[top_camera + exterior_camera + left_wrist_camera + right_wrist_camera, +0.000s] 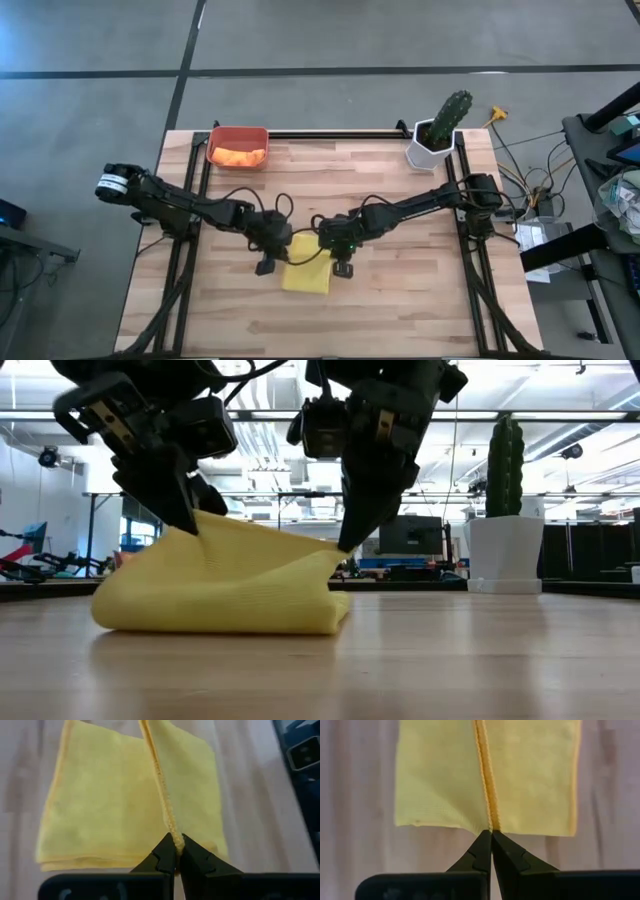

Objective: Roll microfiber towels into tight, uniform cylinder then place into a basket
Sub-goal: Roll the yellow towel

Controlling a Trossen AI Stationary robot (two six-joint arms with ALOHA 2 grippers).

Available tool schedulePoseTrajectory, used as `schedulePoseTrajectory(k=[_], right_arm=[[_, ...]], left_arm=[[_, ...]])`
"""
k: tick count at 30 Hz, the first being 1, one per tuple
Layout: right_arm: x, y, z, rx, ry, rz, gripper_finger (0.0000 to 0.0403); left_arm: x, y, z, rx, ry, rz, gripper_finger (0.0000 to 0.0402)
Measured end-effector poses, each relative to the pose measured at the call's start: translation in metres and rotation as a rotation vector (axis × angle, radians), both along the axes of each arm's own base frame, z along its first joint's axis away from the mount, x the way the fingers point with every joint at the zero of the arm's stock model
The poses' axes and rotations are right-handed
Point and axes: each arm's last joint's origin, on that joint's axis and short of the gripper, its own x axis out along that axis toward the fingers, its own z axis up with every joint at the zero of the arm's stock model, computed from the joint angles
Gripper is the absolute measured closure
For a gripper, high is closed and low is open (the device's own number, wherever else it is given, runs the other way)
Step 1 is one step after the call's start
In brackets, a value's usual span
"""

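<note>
The left gripper point(176, 851) is pinched shut on the stitched hem of the soft bright-yellow microfiber towel point(306, 272); the right gripper point(491, 840) is clamped on the same hem at its other end. Both lift that edge off the pale wooden table point(400, 300) near its middle, while the towel's folded bulk rests below.

Risk: if the 2 arms move unevenly, the thin hem could slip out or the roll come out skewed and loose.

The shallow red-orange plastic basket point(214, 146), holding the orange towel point(240, 156), sits well apart at the far-left corner. The white hexagonal pot with a green cactus point(436, 135) stands far right; nothing blocks the route.
</note>
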Motion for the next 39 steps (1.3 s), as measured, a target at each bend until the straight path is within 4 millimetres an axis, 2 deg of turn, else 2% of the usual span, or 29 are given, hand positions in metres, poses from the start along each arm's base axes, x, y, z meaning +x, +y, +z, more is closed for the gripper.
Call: schedulePoseTrajectory(k=[8, 18, 31, 35, 39], right_arm=[[0.000, -0.004, -0.003, -0.078, -0.023, 0.006, 0.0394], [0.003, -0.003, -0.026, -0.081, -0.008, 0.005, 0.0394], [-0.001, -0.006, -0.028, -0.108, 0.026, -0.011, 0.0394], [0.001, -0.005, -0.025, -0.104, 0.016, -0.013, 0.0376], [0.002, -0.005, -0.023, -0.098, 0.000, -0.013, 0.0338]], left_arm=[[-0.002, 0.008, -0.006, 0.078, 0.000, 0.021, 0.0402], [0.000, 0.009, -0.024, 0.095, 0.047, 0.038, 0.0402], [0.011, 0.009, -0.038, 0.142, 0.079, 0.071, 0.0401], [0.008, 0.009, -0.041, 0.147, 0.112, 0.069, 0.0378], [0.009, 0.010, -0.039, 0.164, 0.098, 0.085, 0.0338]])
